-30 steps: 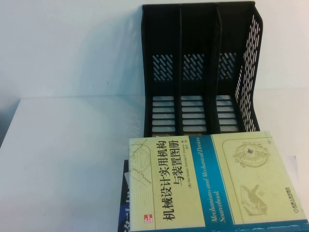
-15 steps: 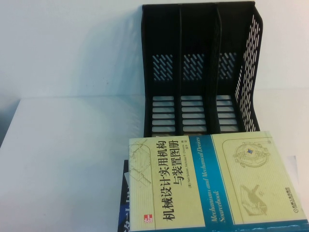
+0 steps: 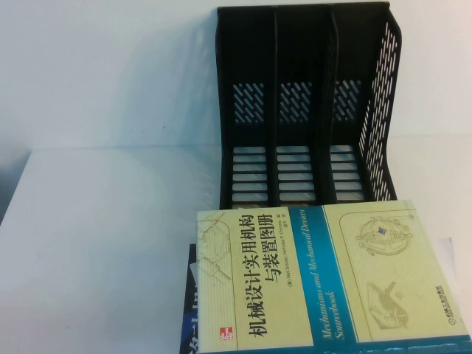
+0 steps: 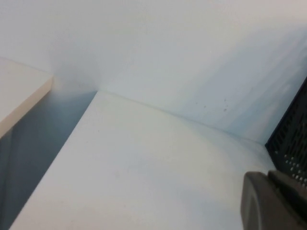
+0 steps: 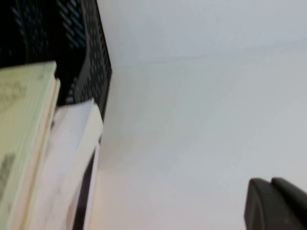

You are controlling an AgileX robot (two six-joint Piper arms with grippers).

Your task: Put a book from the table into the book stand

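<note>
The pale yellow-green book lies flat at the front right of the white table, just in front of the black three-slot book stand, whose slots are empty. Neither gripper shows in the high view. In the left wrist view my left gripper is shut and empty above bare table, with the stand's perforated wall close beside it. In the right wrist view my right gripper is shut and empty over bare table, apart from the book's edge and the stand.
A second book lies under the yellow-green one, its dark corner and white pages sticking out. A white wall rises behind the table. A pale ledge lies beyond the table's left edge.
</note>
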